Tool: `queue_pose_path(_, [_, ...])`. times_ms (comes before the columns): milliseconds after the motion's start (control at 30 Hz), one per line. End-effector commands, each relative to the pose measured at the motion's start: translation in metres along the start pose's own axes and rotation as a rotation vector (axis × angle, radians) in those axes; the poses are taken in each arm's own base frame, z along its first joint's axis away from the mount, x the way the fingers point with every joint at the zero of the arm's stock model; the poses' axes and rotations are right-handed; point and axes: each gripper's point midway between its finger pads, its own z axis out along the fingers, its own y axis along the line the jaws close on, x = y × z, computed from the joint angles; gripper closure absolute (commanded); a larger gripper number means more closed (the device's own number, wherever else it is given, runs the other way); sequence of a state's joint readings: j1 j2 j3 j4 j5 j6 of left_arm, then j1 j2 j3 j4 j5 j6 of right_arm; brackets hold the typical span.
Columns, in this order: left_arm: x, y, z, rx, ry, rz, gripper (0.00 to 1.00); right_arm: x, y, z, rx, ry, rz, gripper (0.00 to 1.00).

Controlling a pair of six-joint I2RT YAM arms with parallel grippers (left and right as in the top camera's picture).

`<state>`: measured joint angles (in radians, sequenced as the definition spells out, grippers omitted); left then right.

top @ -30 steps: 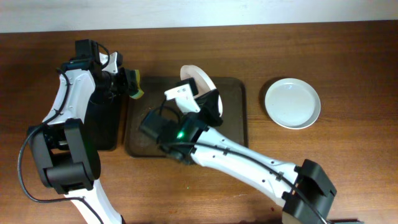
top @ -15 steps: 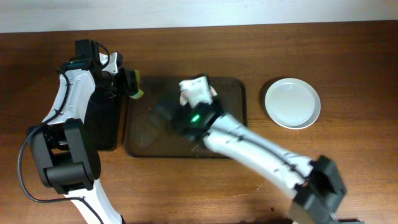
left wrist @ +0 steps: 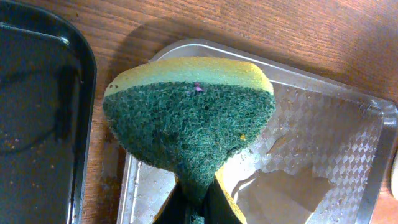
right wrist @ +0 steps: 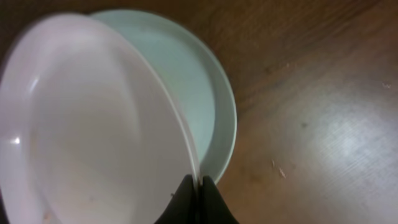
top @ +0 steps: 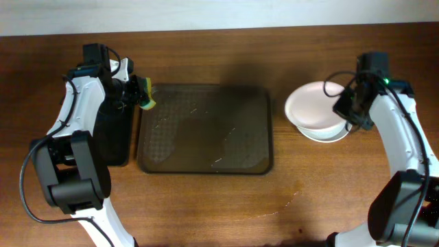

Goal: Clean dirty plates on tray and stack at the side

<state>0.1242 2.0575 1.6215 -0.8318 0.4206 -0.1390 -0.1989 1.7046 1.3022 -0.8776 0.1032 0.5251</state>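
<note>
The tray (top: 206, 161) is bare of plates. Right fingers (right wrist: 185, 205) grip the upper plate (top: 310, 106) over the lower plate (top: 333, 132), unreleased; left fingers (left wrist: 185, 210) clench the sponge (left wrist: 189, 118).

The tray (top: 206, 130) lies open from above, except its far-left corner, where the sponge (top: 147, 97) hangs. Bare table (top: 280, 147) runs between it and the tilted plate (top: 312, 110), with the right arm (top: 400, 134) beside.
</note>
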Motion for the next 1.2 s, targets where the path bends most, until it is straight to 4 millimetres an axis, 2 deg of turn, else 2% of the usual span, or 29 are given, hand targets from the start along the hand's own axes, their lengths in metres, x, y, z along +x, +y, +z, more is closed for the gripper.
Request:
queue_pose_path(0, [-0.004, 0.001, -0.001, -0.003, -0.008, -0.002, 0.98, 0.011, -0.018, 0.024, -0.029, 0.027, 0.061, 0.96])
queue_pose_path(67, [-0.001, 0.002, -0.001, -0.005, 0.002, -0.007, 0.99, 0.013, -0.019, 0.033, -0.033, 0.014, 0.062, 0.96])
queue_pose_path(133, [0.002, 0.017, -0.006, -0.104, 0.006, -0.013, 0.99, 0.016, -0.022, 0.035, -0.024, 0.017, 0.063, 0.95])
queue_pose_path(167, [0.004, 0.023, -0.013, -0.151, 0.007, -0.015, 0.99, 0.014, -0.021, 0.035, -0.027, 0.012, 0.063, 0.69])
queue_pose_path(200, [0.004, 0.028, -0.025, -0.208, 0.002, -0.016, 0.99, 0.013, -0.019, 0.035, -0.035, 0.007, 0.064, 0.32])
queue_pose_path(233, [0.002, 0.032, -0.040, -0.263, -0.012, -0.014, 0.99, 0.014, -0.012, 0.034, -0.078, 0.022, 0.062, 0.18])
queue_pose_path(267, [-0.002, 0.033, -0.062, -0.316, -0.044, -0.008, 0.99, 0.017, 0.003, 0.029, -0.160, 0.050, 0.030, 0.14])
queue_pose_path(333, [-0.002, 0.030, -0.088, -0.357, -0.085, 0.000, 0.99, 0.016, 0.029, 0.014, -0.286, 0.070, -0.007, 0.13])
queue_pose_path(400, [0.005, 0.040, -0.110, -0.438, -0.091, -0.013, 0.99, 0.013, 0.053, -0.008, -0.358, 0.045, -0.074, 0.13])
queue_pose_path(433, [0.011, 0.051, -0.117, -0.488, -0.073, -0.031, 0.99, 0.014, 0.067, -0.023, -0.385, 0.018, -0.131, 0.14])
queue_pose_path(500, [0.019, 0.072, -0.119, -0.533, -0.053, -0.092, 0.99, 0.020, 0.089, -0.045, -0.423, -0.020, -0.198, 0.14])
queue_pose_path(533, [0.024, 0.089, -0.120, -0.575, -0.059, -0.159, 0.99, 0.024, 0.097, -0.051, -0.438, -0.027, -0.222, 0.13])
queue_pose_path(633, [0.028, 0.122, -0.107, -0.599, -0.089, -0.228, 0.98, 0.043, 0.114, -0.054, -0.439, -0.017, -0.288, 0.14])
queue_pose_path(700, [0.029, 0.127, -0.099, -0.591, -0.099, -0.230, 0.73, 0.046, 0.117, -0.053, -0.412, -0.035, -0.310, 0.14])
queue_pose_path(733, [0.030, 0.124, -0.089, -0.558, -0.099, -0.226, 0.48, 0.050, 0.121, -0.053, -0.399, -0.044, -0.329, 0.14])
queue_pose_path(800, [0.030, 0.123, -0.087, -0.544, -0.101, -0.226, 0.07, 0.054, 0.125, -0.055, -0.402, -0.042, -0.343, 0.14])
queue_pose_path(833, [0.029, 0.122, -0.087, -0.543, -0.105, -0.225, 0.01, 0.055, 0.126, -0.055, -0.403, -0.040, -0.347, 0.14])
queue_pose_path(867, [0.029, 0.121, -0.087, -0.531, -0.105, -0.225, 0.01, 0.056, 0.125, -0.056, -0.401, -0.036, -0.349, 0.14])
queue_pose_path(933, [0.016, 0.095, -0.097, -0.419, -0.139, -0.213, 0.01, 0.057, 0.121, -0.069, -0.390, -0.025, -0.374, 0.15])
queue_pose_path(1033, [-0.016, 0.050, -0.154, -0.307, -0.309, -0.155, 0.01, 0.050, 0.114, -0.113, -0.379, -0.049, -0.436, 0.19])
queue_pose_path(1067, [-0.021, 0.031, -0.173, -0.245, -0.363, -0.128, 0.01, 0.048, 0.110, -0.130, -0.380, -0.060, -0.439, 0.24])
queue_pose_path(1100, [-0.022, 0.023, -0.181, -0.222, -0.387, -0.120, 0.01, 0.046, 0.108, -0.150, -0.390, -0.080, -0.452, 0.25])
queue_pose_path(1133, [-0.022, 0.018, -0.188, -0.213, -0.406, -0.114, 0.01, 0.044, 0.105, -0.168, -0.401, -0.104, -0.476, 0.01])
queue_pose_path(1167, [-0.023, 0.018, -0.192, -0.221, -0.417, -0.113, 0.01, 0.043, 0.100, -0.189, -0.412, -0.131, -0.497, 0.02])
